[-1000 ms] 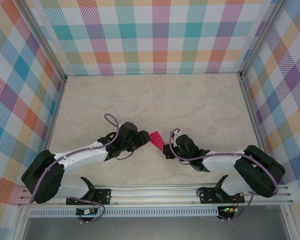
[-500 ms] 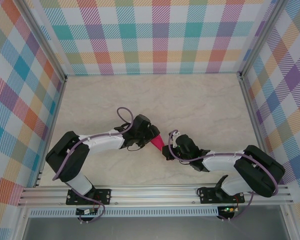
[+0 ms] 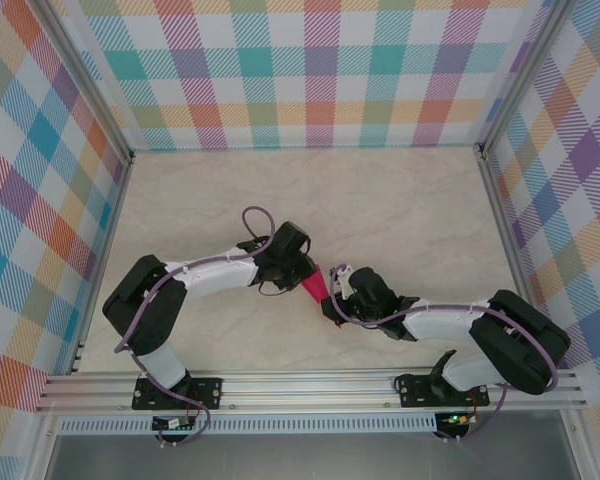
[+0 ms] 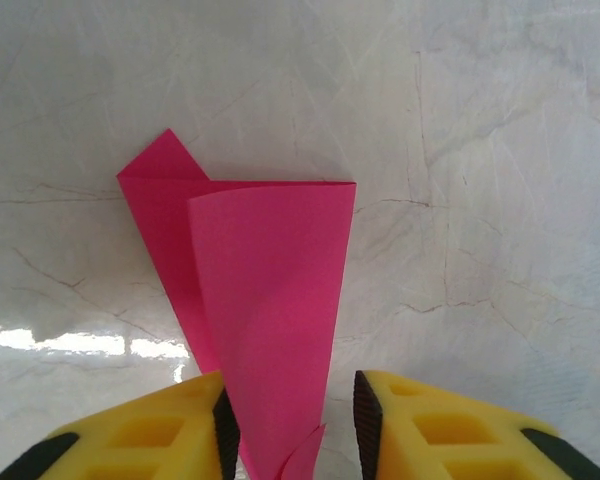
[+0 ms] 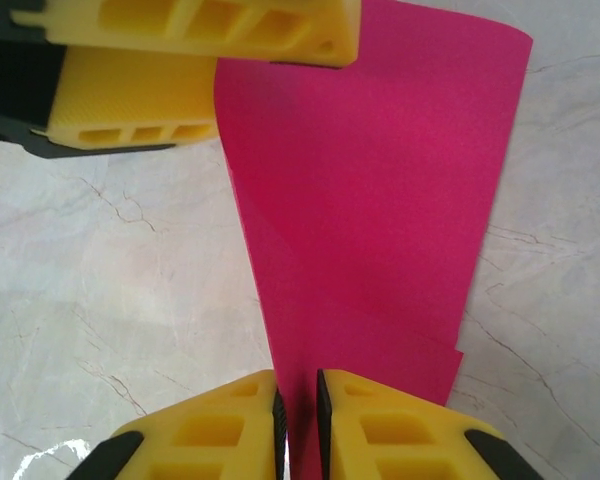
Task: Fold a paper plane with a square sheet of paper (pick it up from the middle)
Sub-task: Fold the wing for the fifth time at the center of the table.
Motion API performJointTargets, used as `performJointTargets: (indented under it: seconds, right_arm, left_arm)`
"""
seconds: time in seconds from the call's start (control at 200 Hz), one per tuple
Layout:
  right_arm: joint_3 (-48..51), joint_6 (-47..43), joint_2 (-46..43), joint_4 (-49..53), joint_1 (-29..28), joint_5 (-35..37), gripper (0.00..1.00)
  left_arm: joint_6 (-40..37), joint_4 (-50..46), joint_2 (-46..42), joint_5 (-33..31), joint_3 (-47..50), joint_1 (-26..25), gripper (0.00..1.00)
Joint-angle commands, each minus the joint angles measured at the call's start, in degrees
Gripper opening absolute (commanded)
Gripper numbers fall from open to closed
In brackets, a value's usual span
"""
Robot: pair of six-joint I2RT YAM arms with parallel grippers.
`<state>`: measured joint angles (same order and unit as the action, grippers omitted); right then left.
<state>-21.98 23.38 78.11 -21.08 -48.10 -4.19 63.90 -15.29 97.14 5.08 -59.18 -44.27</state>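
Note:
The magenta-pink sheet of paper (image 3: 315,284) is folded into a narrow tapering shape and held up between the two grippers near the table's middle front. My right gripper (image 3: 332,300) is slightly open around its lower edge; in the right wrist view the pads stand slightly apart around the paper (image 5: 370,200) at the gripper (image 5: 298,425). My left gripper (image 3: 304,272) is open, its fingers straddling the other end of the paper (image 4: 270,300). In the left wrist view the gripper (image 4: 292,440) has the paper against its left pad (image 4: 225,435), with a gap to the right pad.
The beige marble table (image 3: 380,200) stretches wide behind the arms. Plaid walls close the back and both sides, with a metal rail (image 3: 310,385) at the near edge. The left gripper's yellow fingers (image 5: 200,40) sit close above the right gripper.
The left arm has swung right and forward, bringing its open gripper up to and around the paper. The right gripper has opened slightly, barely moving.

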Motion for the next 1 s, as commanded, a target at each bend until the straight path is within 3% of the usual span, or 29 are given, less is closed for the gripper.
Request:
performJointTargets:
  seconds: [0.0,0.155,0.29,0.555,0.65,1.0]
  right_arm:
    - [-1.7,-3.9,-1.9,4.3,0.1,-0.8,0.22]
    - [-3.7,-5.7,-2.4,10.1,-0.4,-0.5,0.29]
    - [-5.8,-7.2,-2.4,14.9,-2.7,3.5,0.3]
    - [-7.7,-8.0,-3.3,22.1,-6.0,12.6,0.32]
    - [-7.9,-8.8,-4.1,23.3,-6.9,14.4,0.35]
    - [-10.5,-10.5,-3.7,26.9,-9.7,17.2,0.31]
  left_arm:
    - [-2.9,-4.4,1.3,0.4,-2.0,-0.2,0.26]
    - [-5.1,-6.6,2.3,0.7,-3.8,-0.3,0.1]
    - [-5.8,-7.4,2.4,0.3,-4.5,-0.3,0.04]
    - [-7.2,-8.9,2.6,0.0,-5.8,-0.3,0.01]
    - [-7.3,-8.8,2.7,0.2,-5.9,-0.2,0.0]
    - [-7.3,-8.9,3.2,0.2,-5.9,-0.3,0.0]
